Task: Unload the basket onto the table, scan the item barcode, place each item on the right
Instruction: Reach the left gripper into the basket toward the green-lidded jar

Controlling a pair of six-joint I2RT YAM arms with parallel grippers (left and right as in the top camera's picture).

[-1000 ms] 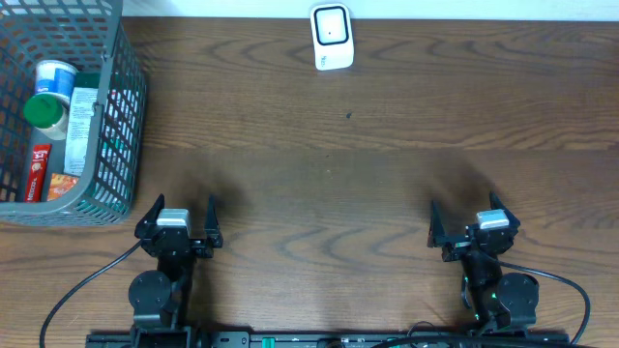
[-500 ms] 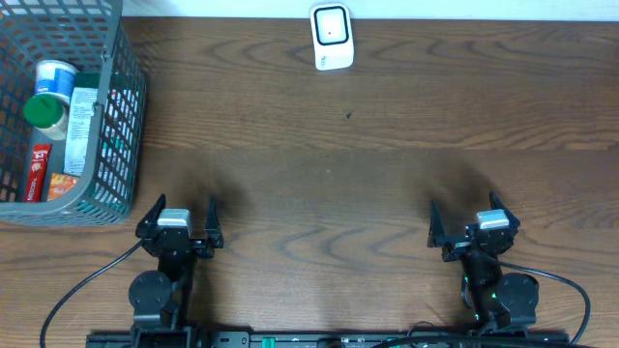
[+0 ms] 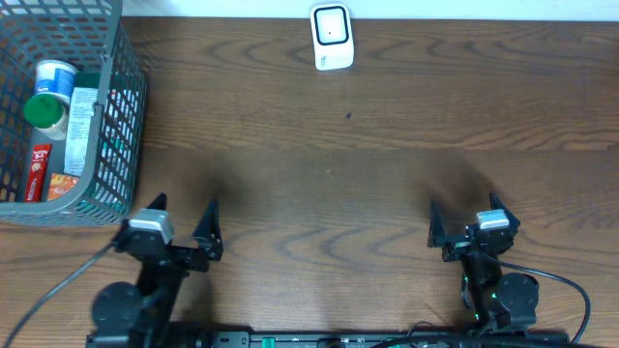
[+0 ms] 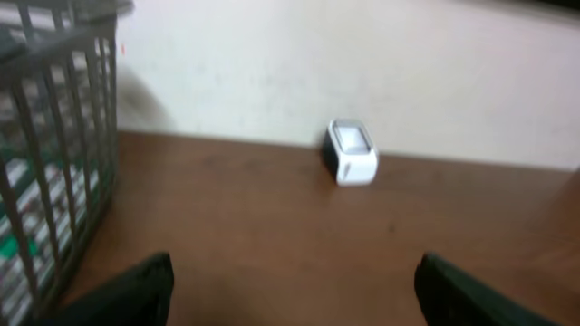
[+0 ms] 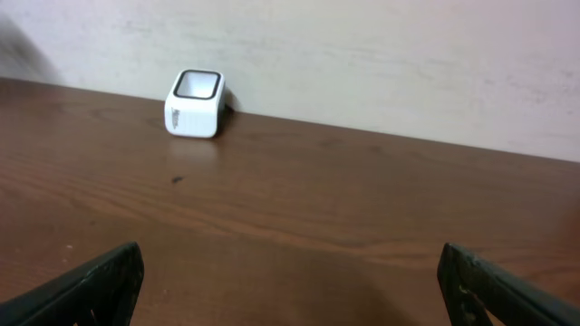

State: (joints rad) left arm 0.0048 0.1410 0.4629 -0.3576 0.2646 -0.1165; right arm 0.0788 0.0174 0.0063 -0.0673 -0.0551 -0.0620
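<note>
Overhead looks straight down on the whole table (image 3: pixel 387 126). Both wrist cams sit low, facing the back wall (image 5: pixel 362 54). All three views share the scanner (image 5: pixel 194 102); left wrist and overhead share the basket (image 4: pixel 54 136).

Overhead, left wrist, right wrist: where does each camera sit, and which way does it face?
Overhead: above the table, looking down; left pincer and right pincer show, open.
Left wrist: low, facing the far wall, basket and scanner; own fingers.
Right wrist: low, same direction, scanner; own fingers.
Both wrist views share the scanner.
</note>
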